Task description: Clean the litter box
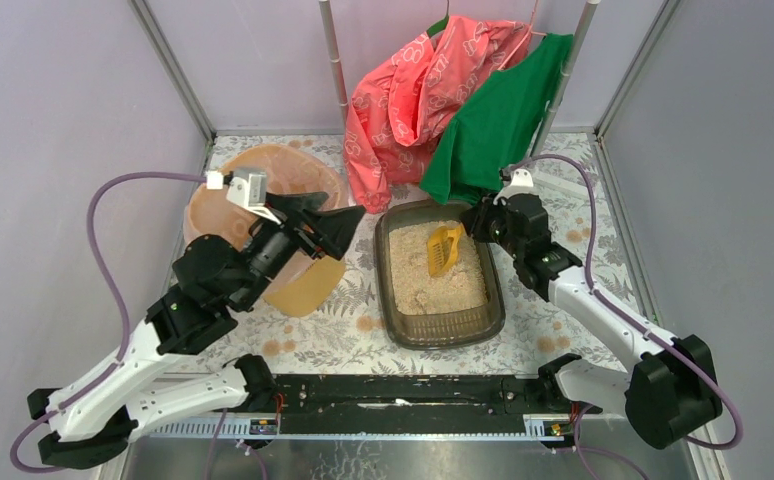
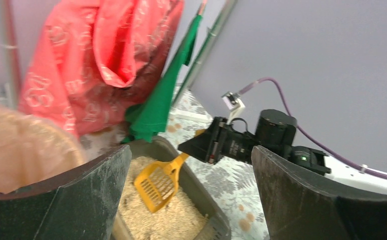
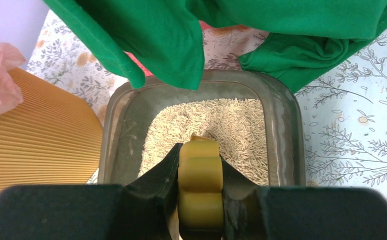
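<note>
My right gripper (image 1: pixel 471 228) is clamped on the yellow scoop (image 1: pixel 444 250) handle, blade tilted down over the granules for digging. Litter box (image 1: pixel 443 330) sits mid-table. Bin (image 1: pixel 308 288) is at its 9 o'clock. My left gripper (image 1: pixel 348 232) hangs there, jaws wide, empty, likely to steady the bin.

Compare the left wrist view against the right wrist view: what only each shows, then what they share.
Left wrist only: the scoop's slotted yellow blade, the right gripper seen from outside, and its arm's purple cable. Right wrist only: the bin's ribbed yellow wall, and the scoop handle clamped between that gripper's fingers. Both: the litter box with its granules, the green garment, the floral cloth.
</note>
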